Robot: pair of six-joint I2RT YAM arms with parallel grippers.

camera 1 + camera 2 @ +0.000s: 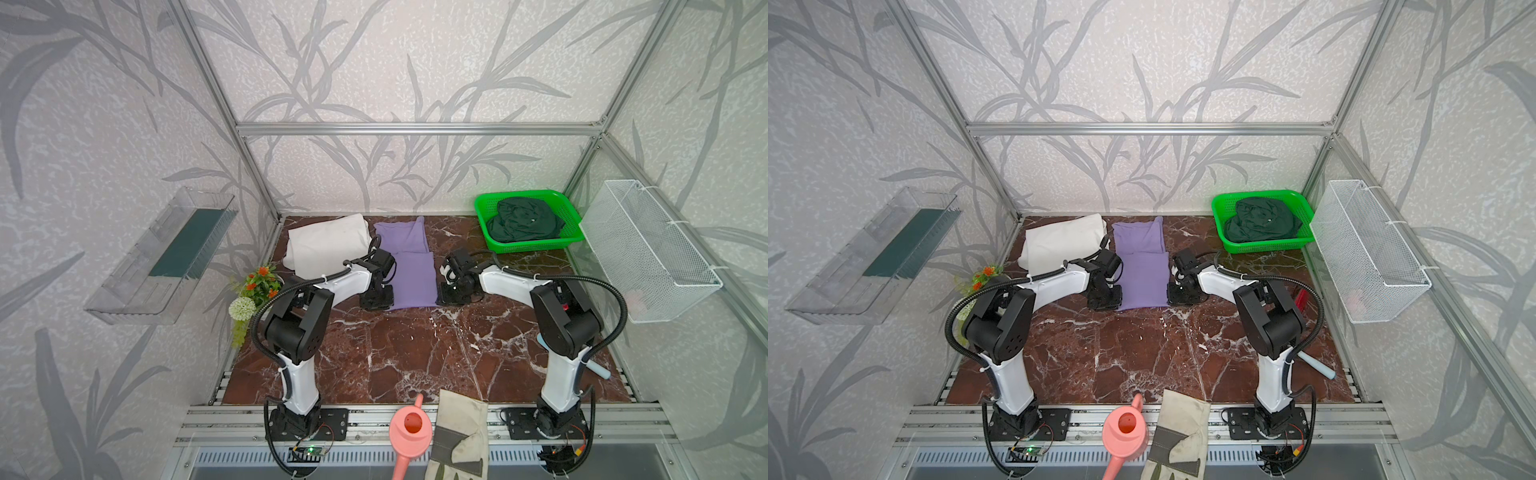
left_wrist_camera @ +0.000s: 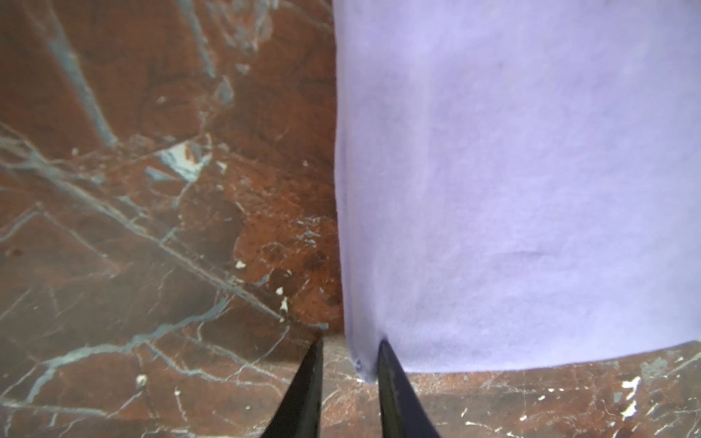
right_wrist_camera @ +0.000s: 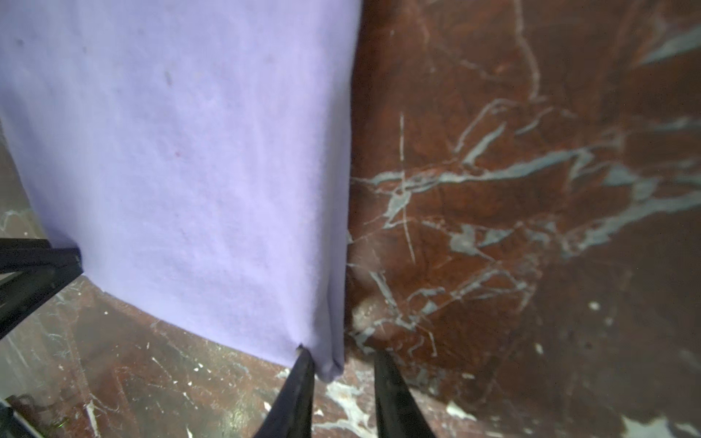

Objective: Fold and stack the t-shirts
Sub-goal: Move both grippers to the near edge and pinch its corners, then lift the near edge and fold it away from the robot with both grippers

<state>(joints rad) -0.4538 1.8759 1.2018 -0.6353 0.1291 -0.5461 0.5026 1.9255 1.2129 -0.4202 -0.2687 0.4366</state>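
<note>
1. Left wrist view, and here's the lavender t-shirt (image 2: 512,189) flat on the table (image 2: 151,227), already narrowed to a long strip. The left hand (image 2: 351,341) stands spread, its tips straddling one near corner, nothing clamped.
2. Right wrist view, mirror picture: the right hand (image 3: 341,354) is parted too. One tip touches the other near corner of the cloth, the other rests over bare marble.
3. In both top views the strip lies between the two hands, towards the back middle of the table, no print showing.
4. Just beside it, back left, the white t-shirt (image 1: 328,245) sits as a folded bundle. That one looks finished.
5. Back right, the dark green t-shirt (image 1: 523,224) lies crumpled in the green basket (image 1: 536,246), not yet started.
6. My read: one done, one mid-fold and wanting its end-over-end fold and then stacking, one not begun. Call it about halfway at best.
</note>
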